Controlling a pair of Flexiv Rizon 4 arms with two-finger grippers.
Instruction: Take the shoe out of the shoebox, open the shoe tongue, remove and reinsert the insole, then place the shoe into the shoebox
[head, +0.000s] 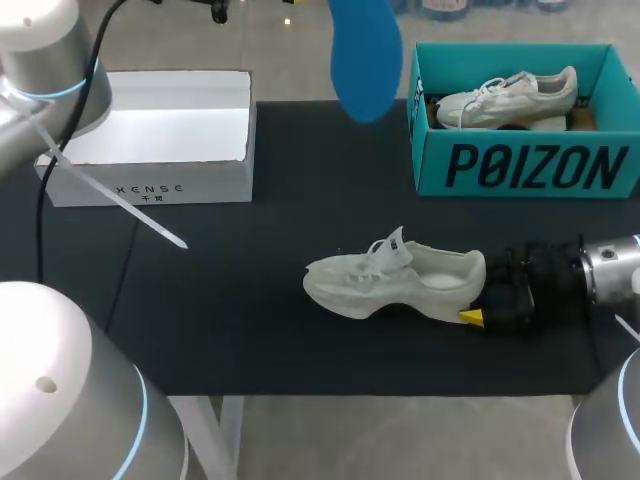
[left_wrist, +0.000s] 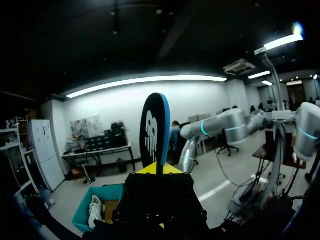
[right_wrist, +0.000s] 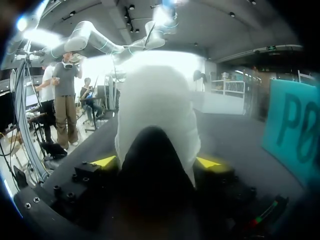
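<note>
A white shoe (head: 400, 282) lies on the black table (head: 220, 310), toe to the left. My right gripper (head: 480, 292) is at its heel, open, with the heel (right_wrist: 157, 100) between the yellow fingertips (right_wrist: 106, 161), which stand close beside it. A blue insole (head: 365, 55) is held high above the table. In the left wrist view my left gripper (left_wrist: 160, 169) is shut on the insole (left_wrist: 155, 130), which stands upright out of its fingers. The teal shoebox (head: 525, 165) stands at the back right.
A second white shoe (head: 510, 98) lies inside the teal shoebox. A white box (head: 150, 185) stands open at the back left. My left arm (head: 40, 60) comes in over the white box.
</note>
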